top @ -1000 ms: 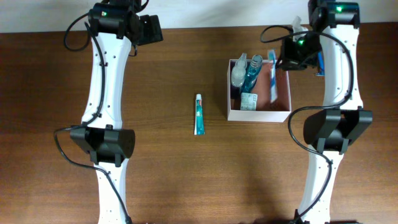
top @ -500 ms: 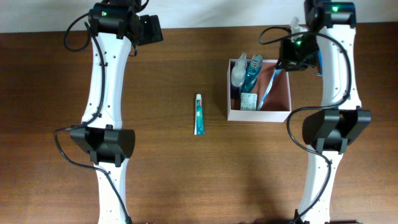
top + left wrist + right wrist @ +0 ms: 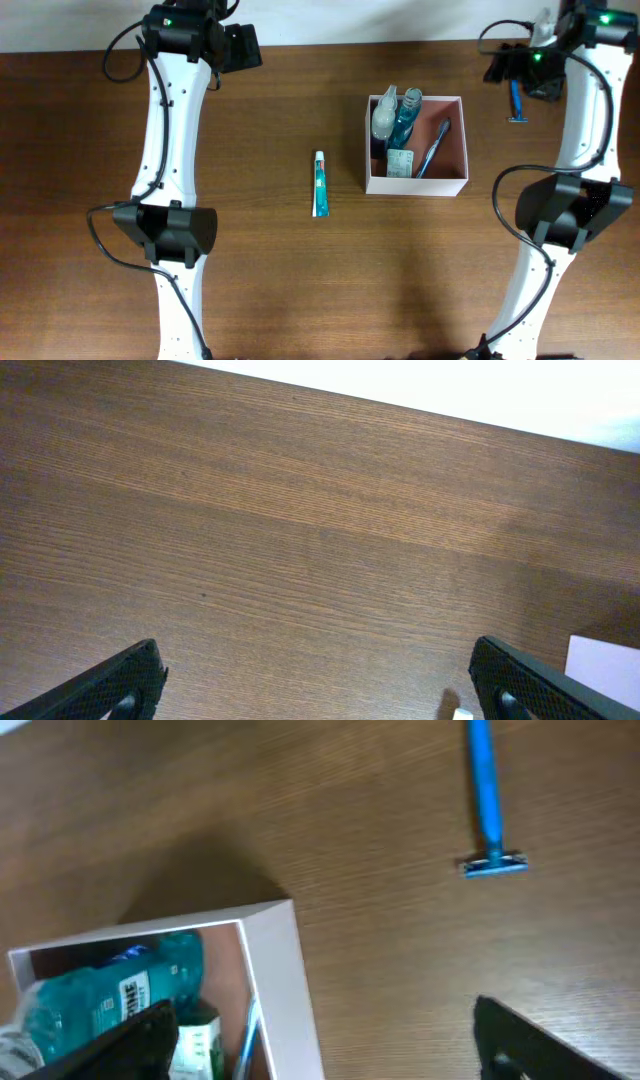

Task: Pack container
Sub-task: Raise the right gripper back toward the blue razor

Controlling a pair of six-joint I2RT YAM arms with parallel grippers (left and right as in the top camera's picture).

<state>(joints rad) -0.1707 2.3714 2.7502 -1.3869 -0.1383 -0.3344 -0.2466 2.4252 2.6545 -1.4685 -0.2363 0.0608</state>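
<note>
The container (image 3: 416, 186) is a square white-walled box with a pinkish inside, right of centre in the overhead view. In it stand a clear spray bottle (image 3: 383, 116) and a blue mouthwash bottle (image 3: 406, 117), with a green-and-white packet (image 3: 401, 163) and a blue toothbrush (image 3: 434, 150) leaning across. My right gripper (image 3: 508, 67) hangs open and empty beyond the container's far right corner; in its wrist view its jaws (image 3: 322, 1052) straddle the container wall (image 3: 285, 985). My left gripper (image 3: 243, 47) is open and empty at the far left, over bare wood (image 3: 320, 695).
A toothpaste tube (image 3: 320, 184) lies lengthwise on the table left of the container. A blue razor (image 3: 516, 103) (image 3: 487, 805) lies right of the container, near the right arm. The table's far edge runs just behind both grippers.
The right gripper held the toothbrush over the container, then opened. The toothbrush now rests inside, and the gripper has pulled away to the far right. The left arm has not moved.
</note>
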